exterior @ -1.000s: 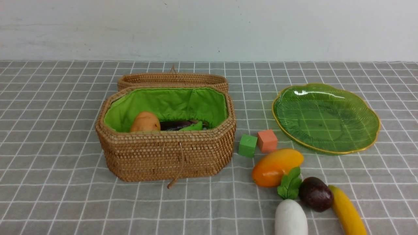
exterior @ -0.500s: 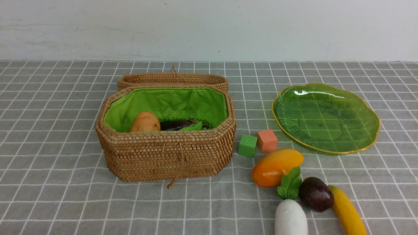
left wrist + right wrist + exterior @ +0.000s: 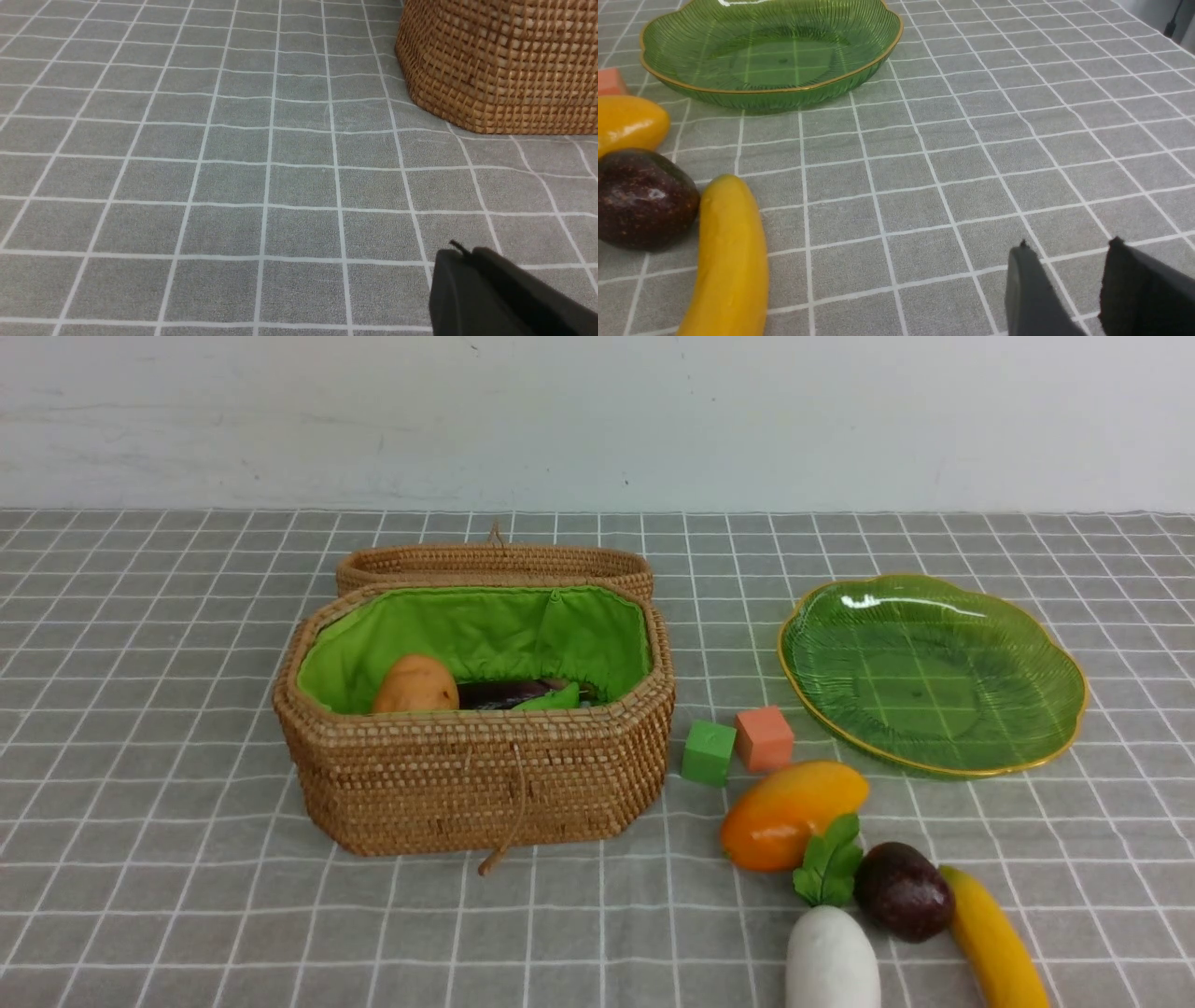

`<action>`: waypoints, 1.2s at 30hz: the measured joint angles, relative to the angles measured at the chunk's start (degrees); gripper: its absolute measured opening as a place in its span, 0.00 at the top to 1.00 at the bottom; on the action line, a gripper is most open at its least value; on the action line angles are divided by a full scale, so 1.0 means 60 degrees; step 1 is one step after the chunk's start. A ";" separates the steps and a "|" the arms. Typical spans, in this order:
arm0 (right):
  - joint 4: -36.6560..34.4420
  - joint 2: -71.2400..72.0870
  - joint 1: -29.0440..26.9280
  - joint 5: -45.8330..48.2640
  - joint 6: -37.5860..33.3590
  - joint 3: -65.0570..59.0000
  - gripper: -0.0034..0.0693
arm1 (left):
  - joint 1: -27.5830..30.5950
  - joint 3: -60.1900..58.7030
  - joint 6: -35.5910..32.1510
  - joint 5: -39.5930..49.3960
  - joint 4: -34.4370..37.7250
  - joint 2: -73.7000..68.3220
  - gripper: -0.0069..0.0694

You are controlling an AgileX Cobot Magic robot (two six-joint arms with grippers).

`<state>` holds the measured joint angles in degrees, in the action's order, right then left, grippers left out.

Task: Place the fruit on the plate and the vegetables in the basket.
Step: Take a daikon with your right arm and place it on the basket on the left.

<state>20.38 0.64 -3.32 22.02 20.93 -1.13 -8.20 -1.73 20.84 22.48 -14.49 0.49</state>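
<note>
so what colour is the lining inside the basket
Bright green lining in the basket, clearest in the front view.

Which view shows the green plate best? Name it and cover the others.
Front view: the whole plate shows, gold rim unbroken. The right wrist view has the plate closer but cropped at the frame's edge. The left wrist view misses it.

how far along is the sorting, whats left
Done: potato, eggplant and gourd lie in the basket. In hand: nothing; left gripper shut, right gripper open, both empty. Left: radish to the basket; mango, maroon fruit and banana to the plate, which holds nothing yet.
</note>
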 joint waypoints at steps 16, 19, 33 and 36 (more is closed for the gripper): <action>0.0695 0.0000 -0.0003 -0.8453 0.1629 -0.0059 0.62 | 0.0000 0.0000 0.0000 0.0000 0.0000 0.0000 0.88; 0.0451 0.0000 -0.0003 -0.8518 0.3926 0.0754 0.62 | 0.0000 0.0000 0.0000 0.0000 0.0000 0.0000 0.87; 0.1530 -0.3401 -0.0003 -0.0236 0.5646 0.6819 0.62 | 0.0000 0.0000 0.0000 0.0000 0.0000 0.0000 0.86; 0.1568 -0.4274 -0.0003 0.0957 0.5291 0.6586 0.62 | 0.0000 0.0000 0.0000 0.0000 0.0000 0.0000 0.86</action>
<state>29.79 -25.01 -3.34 27.76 52.68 38.39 -8.20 -1.73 20.84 22.48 -14.49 0.49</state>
